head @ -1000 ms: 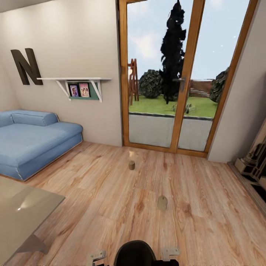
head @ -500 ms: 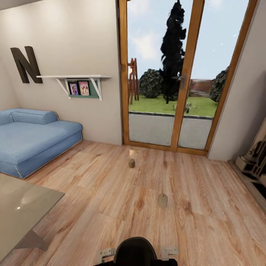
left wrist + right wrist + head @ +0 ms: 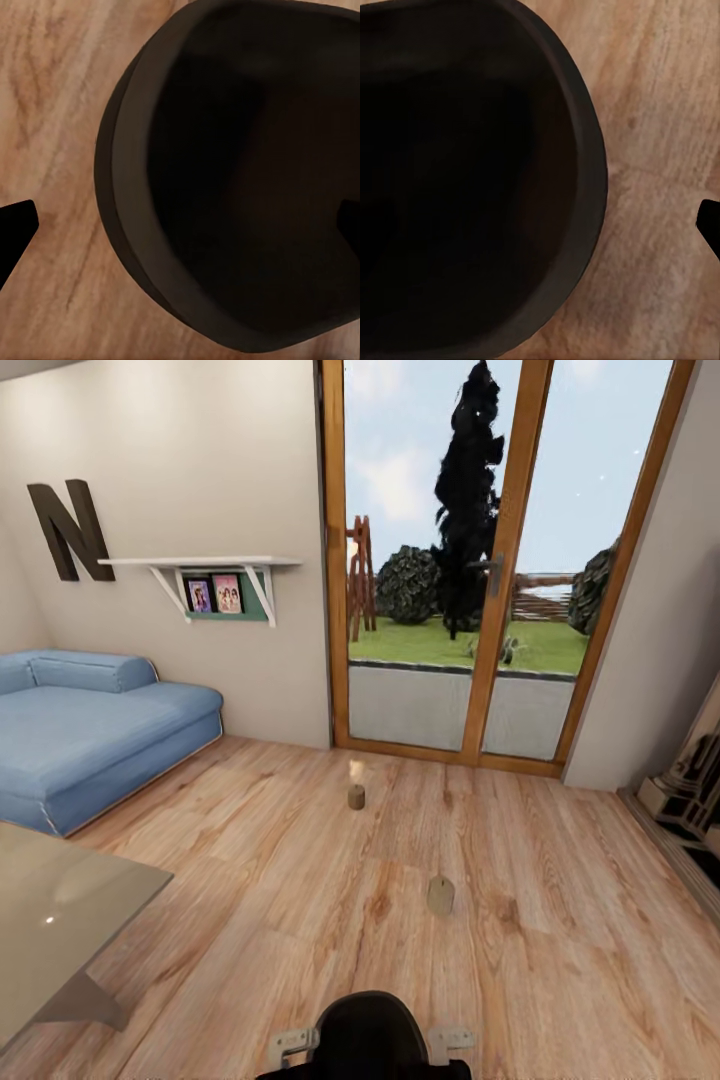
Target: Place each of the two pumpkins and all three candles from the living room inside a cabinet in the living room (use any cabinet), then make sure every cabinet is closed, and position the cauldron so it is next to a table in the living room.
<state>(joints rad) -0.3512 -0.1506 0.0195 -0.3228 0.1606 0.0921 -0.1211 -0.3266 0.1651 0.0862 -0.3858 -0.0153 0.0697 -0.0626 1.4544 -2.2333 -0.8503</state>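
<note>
At the far left sat a blue sofa point(image 3: 95, 735), and near it, low at the left edge, was the corner of a grey table point(image 3: 60, 920). A white shelf point(image 3: 200, 565) hung on the wall, and a big glass door point(image 3: 480, 560) looked out on a garden.

Two candles stood on the wood floor point(image 3: 250, 860). The far candle point(image 3: 356, 797) stood close to the glass door. The near candle point(image 3: 440, 895) stood a bit to the right of it and closer to the robot. Both stood upright, long side up and down, tops toward the ceiling. No pumpkins or cabinet were in sight.

At the near edge was the round black cauldron. It looked big and dark in both wrist views too.

I think the robot was busy with the cauldron. Next it would need to get hold of the cauldron with its grippers and move it next to a table.

The left gripper point(image 3: 180, 221) showed dark tips far apart with the cauldron's rim in view between them, so its fingers were spread. For the right gripper I could not tell, because only one dark tip point(image 3: 710, 225) showed.
</note>
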